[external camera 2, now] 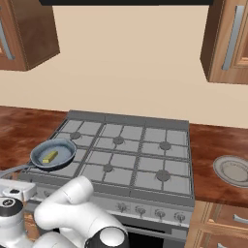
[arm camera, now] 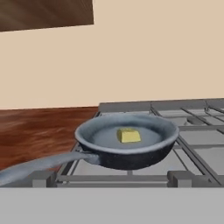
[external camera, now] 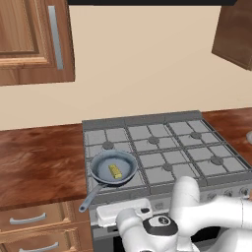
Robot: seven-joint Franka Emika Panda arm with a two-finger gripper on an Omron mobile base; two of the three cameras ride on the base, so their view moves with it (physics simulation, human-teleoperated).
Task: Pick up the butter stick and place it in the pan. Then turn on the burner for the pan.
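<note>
The grey-blue pan [external camera: 102,169] sits on the stove's front-left grate, its long handle [external camera: 89,199] pointing toward the front-left. The yellow butter stick [external camera: 115,171] lies inside the pan's bowl. From the right base view the pan [external camera 2: 65,151] and the butter stick [external camera 2: 50,156] appear at the left. Close up in the hand view, the pan [arm camera: 131,159] holds the butter stick [arm camera: 129,135]. The burner under the pan is hidden by it. My gripper's white hand [external camera: 123,209] hangs low before the stove's front-left edge, near the handle's end. It holds nothing; its fingertips are hidden.
The grey stove [external camera 2: 131,145] has several other burners, such as the cap [external camera 2: 163,175] at the front right. A row of knobs [external camera 2: 140,210] runs along its front. A round plate [external camera 2: 233,169] rests on the wooden counter at right. Wooden cabinets [external camera: 29,39] hang above.
</note>
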